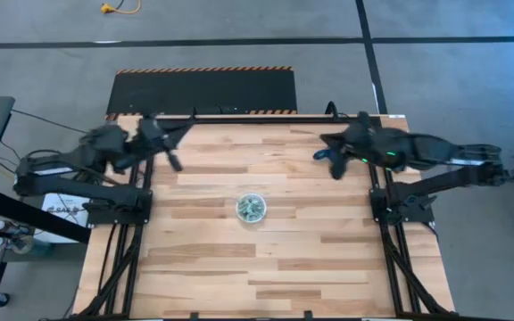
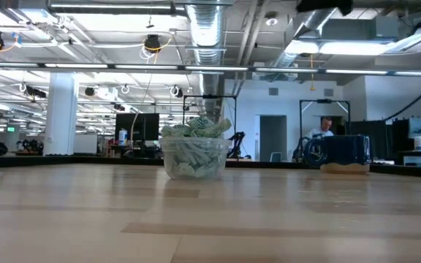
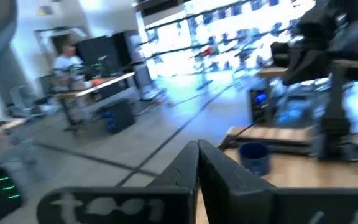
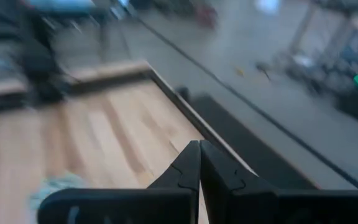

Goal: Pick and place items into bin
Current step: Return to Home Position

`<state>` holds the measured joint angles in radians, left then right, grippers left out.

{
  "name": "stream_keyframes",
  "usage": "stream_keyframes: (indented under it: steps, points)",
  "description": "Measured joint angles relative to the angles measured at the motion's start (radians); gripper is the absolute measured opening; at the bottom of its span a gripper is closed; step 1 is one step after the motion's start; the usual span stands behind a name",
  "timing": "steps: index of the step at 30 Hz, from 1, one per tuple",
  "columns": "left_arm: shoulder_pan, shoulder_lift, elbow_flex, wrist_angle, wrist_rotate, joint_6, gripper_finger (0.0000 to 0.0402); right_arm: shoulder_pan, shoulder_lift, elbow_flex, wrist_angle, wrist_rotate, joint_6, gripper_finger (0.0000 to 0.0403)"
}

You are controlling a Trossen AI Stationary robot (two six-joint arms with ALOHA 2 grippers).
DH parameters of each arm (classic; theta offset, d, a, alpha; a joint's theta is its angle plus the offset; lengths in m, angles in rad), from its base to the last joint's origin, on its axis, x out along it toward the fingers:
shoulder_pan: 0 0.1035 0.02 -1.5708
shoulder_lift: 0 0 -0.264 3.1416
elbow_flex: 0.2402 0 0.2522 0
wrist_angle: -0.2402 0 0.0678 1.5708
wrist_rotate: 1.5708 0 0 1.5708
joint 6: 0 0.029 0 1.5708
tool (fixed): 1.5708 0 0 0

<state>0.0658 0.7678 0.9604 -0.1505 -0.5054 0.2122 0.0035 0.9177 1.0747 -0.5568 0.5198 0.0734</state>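
Observation:
The bin [image 1: 251, 208] is a small clear cup standing upright on its base at the middle of the wooden table. It is heaped with pale green-and-white crinkled items [image 2: 196, 130] that rise above its rim [image 2: 194, 143]. My left gripper [image 1: 175, 161] hangs shut over the table's far left part, well clear of the bin. Over the far right part my right gripper [image 1: 334, 167] is also shut, with nothing held. Each wrist view shows its own fingertips pressed together, left [image 3: 197, 149] and right [image 4: 199, 148]. The bin shows as a blurred pale patch [image 4: 53, 185] in the right wrist view.
A dark blue mug [image 3: 254, 157] stands near the table's far right corner, close to my right gripper. A black mat with striped edging [image 1: 203, 89] lies beyond the far edge. The arms' frames flank the table at left [image 1: 119, 209] and right [image 1: 400, 205].

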Motion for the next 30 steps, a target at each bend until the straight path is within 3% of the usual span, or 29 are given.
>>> stream_keyframes:
  steps: [3,7,11,19,25,30]
  points:
    - [0.0,-0.09,0.0,-0.073,0.072,-0.043,0.0,0.082,-0.143,-0.105,0.144,-0.015,-0.076,0.0]
    - [0.0,-0.169,0.0,-0.079,0.203,-0.047,0.0,0.173,-0.337,-0.247,0.361,-0.122,-0.164,0.0]
    - [0.0,-0.245,0.0,-0.079,0.307,-0.029,0.0,0.238,-0.509,-0.334,0.405,-0.13,-0.172,0.0]
    - [0.0,-0.41,0.0,-0.111,0.326,-0.02,0.0,0.29,-0.75,-0.418,0.415,-0.128,-0.179,0.0]
    - [0.0,-0.466,0.0,-0.216,0.323,-0.039,0.0,0.298,-0.869,-0.478,0.394,-0.129,-0.203,0.0]
    - [0.0,-0.519,-0.001,-0.212,0.348,-0.046,0.0,0.298,-0.913,-0.526,0.401,-0.128,-0.202,0.0]
